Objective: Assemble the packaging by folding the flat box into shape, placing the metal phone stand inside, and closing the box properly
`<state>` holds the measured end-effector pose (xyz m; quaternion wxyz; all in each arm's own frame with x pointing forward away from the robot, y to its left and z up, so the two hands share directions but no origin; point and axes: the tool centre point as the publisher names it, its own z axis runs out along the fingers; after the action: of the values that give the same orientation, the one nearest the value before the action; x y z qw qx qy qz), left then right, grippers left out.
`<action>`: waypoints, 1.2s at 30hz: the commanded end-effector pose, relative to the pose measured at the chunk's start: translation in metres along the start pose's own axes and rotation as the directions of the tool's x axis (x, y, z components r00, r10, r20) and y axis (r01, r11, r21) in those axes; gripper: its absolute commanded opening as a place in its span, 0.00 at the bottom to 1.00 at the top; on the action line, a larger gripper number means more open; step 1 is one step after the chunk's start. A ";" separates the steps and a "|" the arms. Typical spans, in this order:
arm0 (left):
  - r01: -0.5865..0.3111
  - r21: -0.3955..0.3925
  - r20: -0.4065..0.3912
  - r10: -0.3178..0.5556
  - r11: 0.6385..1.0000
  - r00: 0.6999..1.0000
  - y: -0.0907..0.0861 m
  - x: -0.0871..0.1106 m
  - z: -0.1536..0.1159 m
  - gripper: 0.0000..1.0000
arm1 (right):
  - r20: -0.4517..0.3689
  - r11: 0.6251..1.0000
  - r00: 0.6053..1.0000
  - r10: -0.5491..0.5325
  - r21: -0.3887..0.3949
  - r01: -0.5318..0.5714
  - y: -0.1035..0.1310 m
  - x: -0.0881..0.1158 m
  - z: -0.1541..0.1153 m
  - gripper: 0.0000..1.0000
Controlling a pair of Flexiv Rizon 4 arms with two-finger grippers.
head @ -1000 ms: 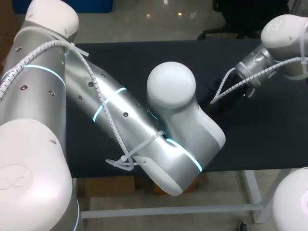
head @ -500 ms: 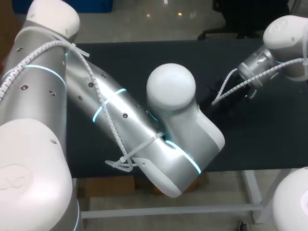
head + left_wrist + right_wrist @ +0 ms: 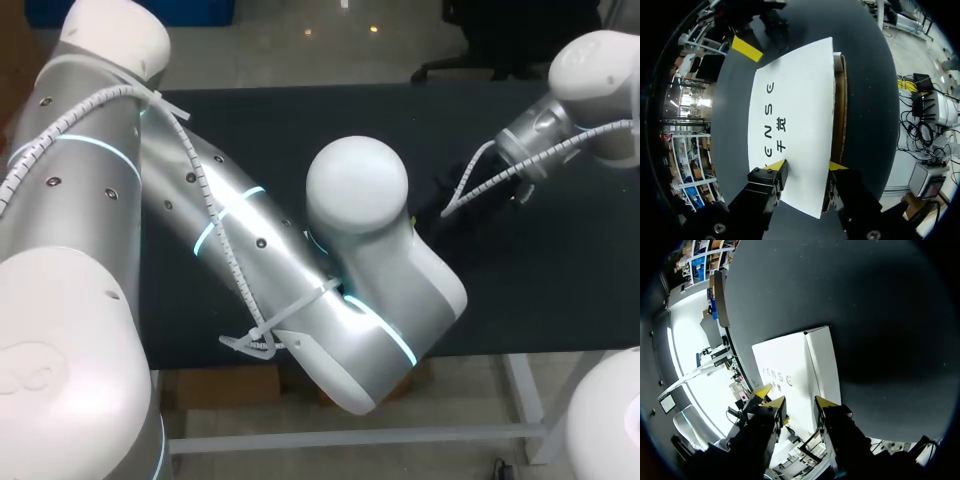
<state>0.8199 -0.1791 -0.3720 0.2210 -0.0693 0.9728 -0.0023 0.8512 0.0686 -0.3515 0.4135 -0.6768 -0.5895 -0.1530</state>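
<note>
Box, white with dark print on its upper face, lies on the dark table; a strip of brown cardboard lining shows along one long side, below the white face.

Left wrist view: the box's near end sits deep between the fingers of the left gripper; one yellow fingertip bears on the printed face, the other on the brown-lined side; the fingers are part open, standing closer together than the box is wide; the box runs straight ahead of this gripper along the table.

At the box's far end, just beside the corner on the printed-edge side, sits the right gripper.

Right wrist view: the box lies ahead of the right gripper; its white top face and a narrower white side face both show; the ridge between the two faces runs toward the gripper; the near part of the box reaches up to the gripper; whether this gripper holds the box or only stands at it cannot be told.

Head view: the left arm comes in from the left and crosses the middle of the table, hiding the box; the right arm comes in from the upper right, its wrist angled down toward the table's middle; both grippers are hidden there.
</note>
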 end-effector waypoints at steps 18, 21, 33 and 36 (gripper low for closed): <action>-0.004 -0.007 0.002 0.004 1.000 1.000 -0.004 0.007 0.002 0.45 | 0.026 0.994 0.996 -0.085 -0.072 0.086 -0.041 0.010 -0.004 0.00; -0.005 -0.006 0.003 0.005 1.000 1.000 -0.004 0.007 0.002 0.45 | 0.036 0.993 0.995 -0.092 -0.067 0.095 -0.045 0.011 0.001 0.00; -0.005 -0.007 0.001 0.005 1.000 1.000 -0.006 0.006 0.003 0.45 | 0.052 0.994 0.994 -0.096 -0.042 0.099 -0.044 0.007 0.015 0.00; -0.004 -0.008 0.001 0.004 1.000 1.000 -0.006 0.006 0.003 0.45 | 0.052 0.995 0.994 -0.092 -0.038 0.094 -0.043 0.005 0.017 0.00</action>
<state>0.8186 -0.1817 -0.3733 0.2209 -0.0672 0.9730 -0.0013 0.8054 0.0825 -0.3392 0.3739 -0.6620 -0.6274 -0.1683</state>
